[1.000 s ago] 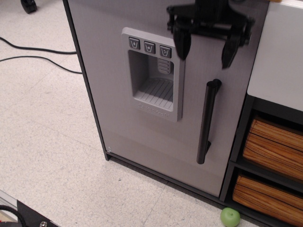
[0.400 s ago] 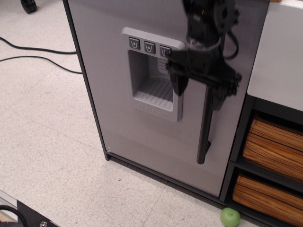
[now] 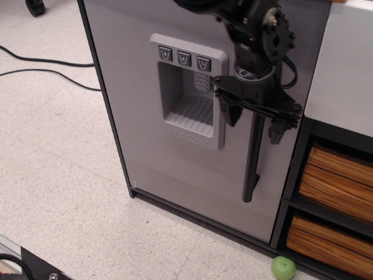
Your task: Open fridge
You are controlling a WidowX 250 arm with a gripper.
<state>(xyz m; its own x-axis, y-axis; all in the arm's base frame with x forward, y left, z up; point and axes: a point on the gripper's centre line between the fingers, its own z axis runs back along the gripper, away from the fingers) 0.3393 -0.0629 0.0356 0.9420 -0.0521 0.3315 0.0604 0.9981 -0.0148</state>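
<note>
The fridge [image 3: 140, 116] is a tall unit with a light grey door, a dark frame and a recessed three-button dispenser panel [image 3: 187, 90]. Its vertical black bar handle [image 3: 252, 169] runs down the right side of the door. The door looks closed. My black gripper [image 3: 254, 128] is open and hangs in front of the upper end of the handle. One finger is left of the bar and the other is right of it. The top of the handle is hidden behind the gripper. I cannot tell whether the fingers touch the bar.
A white-fronted unit [image 3: 344, 70] with striped wooden drawers [image 3: 338, 175] stands directly right of the fridge. A green ball [image 3: 284, 267] lies on the floor below it. Black cables [image 3: 41, 61] cross the floor at the left. A black object [image 3: 35, 265] sits at the bottom left corner.
My gripper has come down from the top of the door to the handle's upper end, and its fingers now straddle the bar. The fridge door has not moved.
</note>
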